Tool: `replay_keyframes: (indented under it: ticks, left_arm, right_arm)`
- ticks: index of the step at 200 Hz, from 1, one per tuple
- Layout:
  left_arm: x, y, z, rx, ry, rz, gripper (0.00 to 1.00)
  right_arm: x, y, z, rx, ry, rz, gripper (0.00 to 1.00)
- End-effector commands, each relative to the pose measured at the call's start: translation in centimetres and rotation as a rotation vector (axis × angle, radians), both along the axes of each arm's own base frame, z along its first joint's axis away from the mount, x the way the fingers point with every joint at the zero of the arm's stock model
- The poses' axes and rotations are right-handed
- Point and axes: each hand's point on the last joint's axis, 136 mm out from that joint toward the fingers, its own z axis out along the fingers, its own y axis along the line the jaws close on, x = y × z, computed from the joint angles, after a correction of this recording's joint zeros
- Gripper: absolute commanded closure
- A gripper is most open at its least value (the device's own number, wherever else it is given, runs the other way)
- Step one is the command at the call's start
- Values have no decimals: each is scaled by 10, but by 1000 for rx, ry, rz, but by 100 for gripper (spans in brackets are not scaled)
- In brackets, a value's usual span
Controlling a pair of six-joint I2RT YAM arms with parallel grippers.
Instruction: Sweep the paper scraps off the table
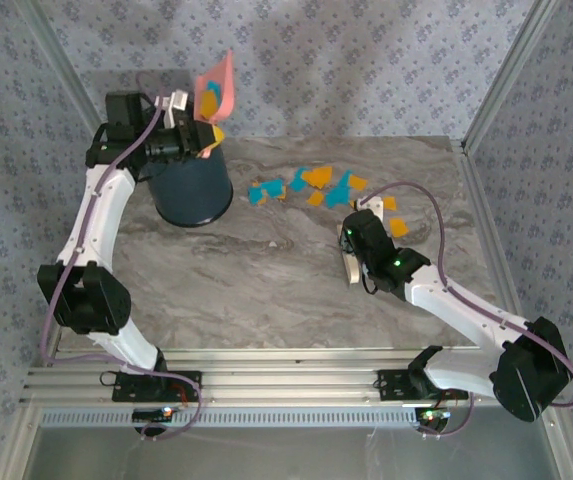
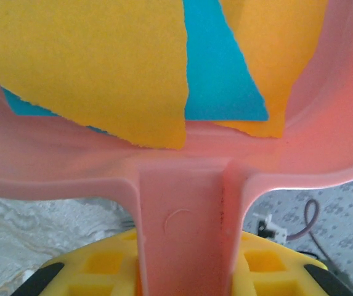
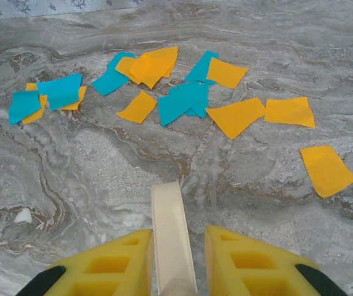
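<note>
My left claw [image 2: 185, 271] is clamped on the handle of the pink dustpan [image 2: 324, 142], which is tipped up above the dark bin [image 1: 191, 185] with a few orange and teal pieces in it. My right claw [image 3: 176, 256] is closed on a cream handle [image 3: 171, 222] low over the surface [image 3: 90, 179]. The paper scraps [image 3: 185, 98] lie scattered on that surface just ahead of it.

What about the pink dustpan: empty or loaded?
Loaded. Orange and teal paper scraps lie inside the pink dustpan, held tilted up near the dark bin.
</note>
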Motion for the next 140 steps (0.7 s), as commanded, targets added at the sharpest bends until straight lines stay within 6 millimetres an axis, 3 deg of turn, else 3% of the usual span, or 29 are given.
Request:
replay_keyframes:
  ticks: [1, 58, 140]
  left_arm:
    - [15, 4, 6, -82, 32, 6, 100]
    - [47, 19, -8, -197, 157, 89, 100]
    - [69, 33, -7, -363, 221, 171, 100]
  right_arm:
    - [0, 0, 11, 25, -25, -9, 100]
    - [-1, -1, 10, 23, -19, -9, 100]
    - [-2, -3, 11, 16, -16, -13, 100]
